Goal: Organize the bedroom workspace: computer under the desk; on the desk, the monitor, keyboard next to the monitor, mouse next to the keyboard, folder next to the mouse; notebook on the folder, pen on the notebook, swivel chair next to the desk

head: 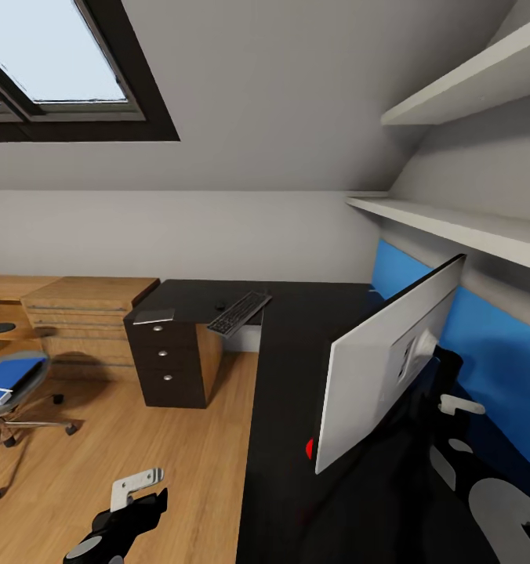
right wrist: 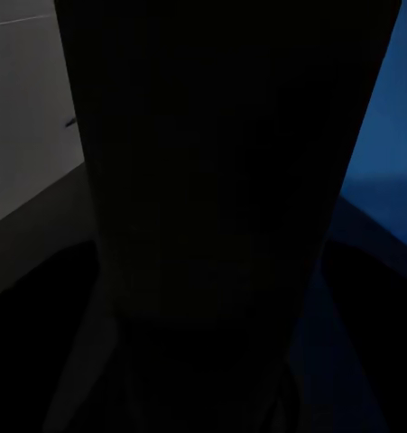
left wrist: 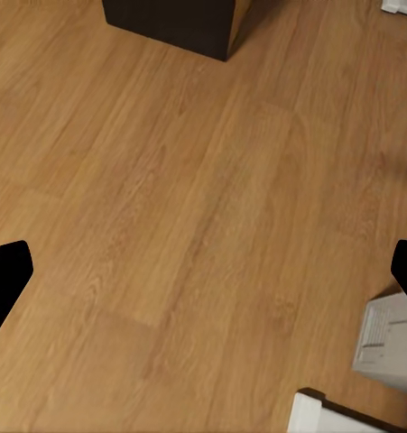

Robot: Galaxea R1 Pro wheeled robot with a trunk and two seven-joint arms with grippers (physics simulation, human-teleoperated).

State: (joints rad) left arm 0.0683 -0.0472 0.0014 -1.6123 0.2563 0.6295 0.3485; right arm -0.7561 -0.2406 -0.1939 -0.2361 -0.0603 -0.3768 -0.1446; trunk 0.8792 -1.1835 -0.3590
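Monitor (head: 386, 364) is held up by the right pincer over the black L-shaped worktop (head: 296, 329), near its right edge by the blue wall panel (head: 484, 345), grey back facing the head camera, tilted. Keyboard (head: 239, 312) lies at the worktop's far left part, overhanging the inner edge; small dark mouse (head: 219, 305) just beside it. Swivel chair (head: 14, 392) sits well apart on the wood floor (head: 139, 470), blue folder (head: 10, 373) on its seat. Left pincer (head: 136, 490) hangs low over the floor.

Left wrist: fingertips (left wrist: 6, 275) spread wide, pincer open, nothing between; floor and drawer unit (left wrist: 171, 23) base beyond.

Right wrist: dark slab (right wrist: 221, 162) close up, blue panel beside it; right pincer holds the monitor.
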